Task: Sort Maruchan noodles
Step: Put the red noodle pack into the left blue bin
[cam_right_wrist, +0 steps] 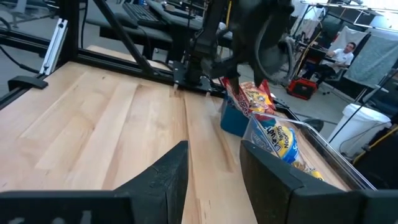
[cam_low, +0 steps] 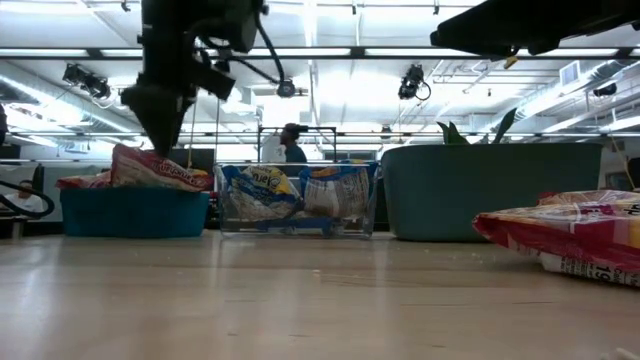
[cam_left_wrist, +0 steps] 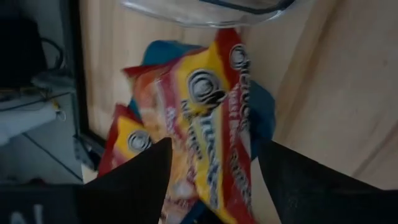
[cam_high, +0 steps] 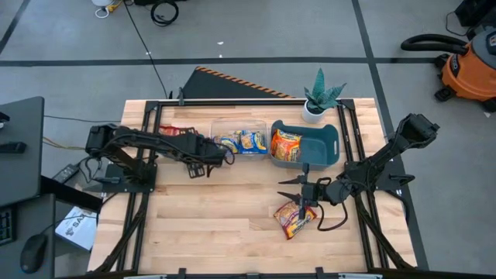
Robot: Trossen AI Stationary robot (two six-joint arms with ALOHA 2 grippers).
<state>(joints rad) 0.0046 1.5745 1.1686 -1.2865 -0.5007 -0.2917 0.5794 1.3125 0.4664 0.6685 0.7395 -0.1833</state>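
Noodles (cam_left_wrist: 211, 118) sit under the open, empty left gripper (cam_left_wrist: 211, 174), upper left in the high view. Lift straight up, slowly. The right gripper (cam_high: 304, 194), lower right, is open and empty too.

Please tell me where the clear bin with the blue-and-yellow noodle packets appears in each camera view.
High view: clear bin, top centre, between the arms.
Low view: centre, left of the teal bin.
Left wrist view: only its rim, top edge.
Right wrist view: right side.
Shared landmark: the wooden table.
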